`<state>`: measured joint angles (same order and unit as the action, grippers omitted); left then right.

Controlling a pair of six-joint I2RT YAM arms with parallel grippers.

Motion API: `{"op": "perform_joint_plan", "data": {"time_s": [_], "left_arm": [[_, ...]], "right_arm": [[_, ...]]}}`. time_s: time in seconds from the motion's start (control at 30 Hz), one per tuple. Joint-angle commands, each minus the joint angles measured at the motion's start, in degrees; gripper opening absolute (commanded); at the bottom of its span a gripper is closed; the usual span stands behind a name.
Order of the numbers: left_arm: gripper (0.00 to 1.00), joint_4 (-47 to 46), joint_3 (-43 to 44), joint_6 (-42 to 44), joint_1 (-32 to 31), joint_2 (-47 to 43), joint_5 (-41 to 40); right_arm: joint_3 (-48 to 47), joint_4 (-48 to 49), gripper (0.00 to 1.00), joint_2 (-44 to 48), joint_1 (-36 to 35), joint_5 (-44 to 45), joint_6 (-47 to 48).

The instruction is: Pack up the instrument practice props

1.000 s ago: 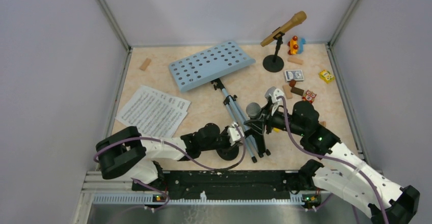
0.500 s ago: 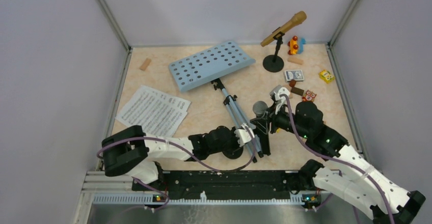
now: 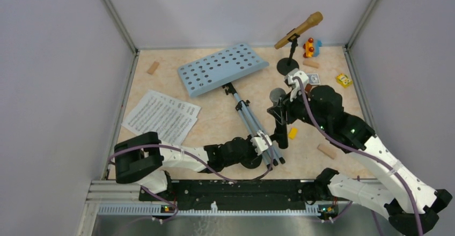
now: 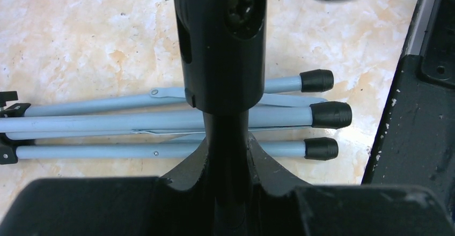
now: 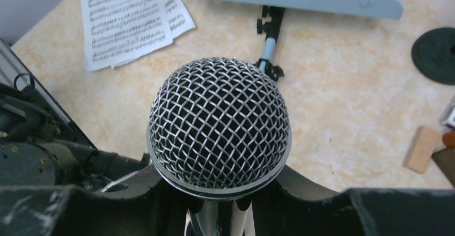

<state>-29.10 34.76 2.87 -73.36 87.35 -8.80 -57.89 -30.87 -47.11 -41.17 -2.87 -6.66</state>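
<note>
My right gripper (image 3: pixel 284 110) is shut on the black microphone (image 3: pixel 277 94), just under its silver mesh head (image 5: pixel 220 126); the mic's lower end is hidden. My left gripper (image 3: pixel 266 142) is shut on the stem of a black mic holder (image 4: pixel 225 59), whose round base (image 3: pixel 249 161) is near the front edge. The holder lies over the grey tripod legs (image 4: pixel 161 120) of the light blue music desk (image 3: pixel 222 68). White music sheets (image 3: pixel 161 117) lie at the left. A gold microphone (image 3: pixel 300 29) sits on its own round-based holder (image 3: pixel 288 67) at the back right.
Wooden blocks (image 3: pixel 154 67) (image 3: pixel 325 150), a small yellow piece (image 3: pixel 292 133), a card box (image 3: pixel 311 78), a yellow toy (image 3: pixel 344 79) and a colourful toy (image 3: pixel 310 47) lie around. Grey walls close in the left, back and right sides.
My right gripper has moved toward the back with the black microphone. My left gripper has slid right with the mic holder, over the tripod legs. A wooden block and yellow piece have come into view.
</note>
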Motion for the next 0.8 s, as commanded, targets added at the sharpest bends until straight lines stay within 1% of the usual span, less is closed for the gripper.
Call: {"op": "perform_joint_plan", "data": {"time_s": [0.0,0.1,0.23,0.33,0.43,0.5,0.57,0.67,0.77], "left_arm": [[0.00,15.7,-4.3,3.1,-3.0,3.5,5.5],[0.00,12.1,-6.3,1.4,-3.0,2.9,5.5],[0.00,9.3,-8.0,-1.0,-3.0,1.4,5.3],[0.00,7.9,-8.9,-2.2,-3.0,0.4,4.8],[0.00,6.2,-9.7,-2.7,-3.0,-0.5,4.1],[0.00,5.4,-9.8,-4.8,-3.0,-1.9,3.2],[0.00,5.7,-9.3,-6.2,-3.0,-4.6,0.2],[0.00,7.1,-8.5,-7.9,-3.1,-11.5,-4.9],[0.00,7.8,-9.0,-9.3,-3.1,-20.2,-9.9]], "right_arm": [[-17.9,16.2,0.00,-1.5,1.4,11.2,6.3],[-20.9,17.6,0.00,-2.3,1.4,12.2,8.8],[-27.2,13.9,0.00,-5.4,1.4,13.3,11.5],[-29.3,13.0,0.00,-5.7,1.4,14.3,13.3],[-30.3,13.2,0.00,-5.1,1.4,18.3,13.6],[-30.0,12.2,0.00,-4.9,1.4,19.7,12.9],[-28.0,9.9,0.00,-5.2,1.4,22.6,11.0],[-23.7,5.4,0.00,-6.3,1.4,28.1,7.3],[-19.6,1.7,0.00,-9.8,2.5,29.5,2.4]]}}
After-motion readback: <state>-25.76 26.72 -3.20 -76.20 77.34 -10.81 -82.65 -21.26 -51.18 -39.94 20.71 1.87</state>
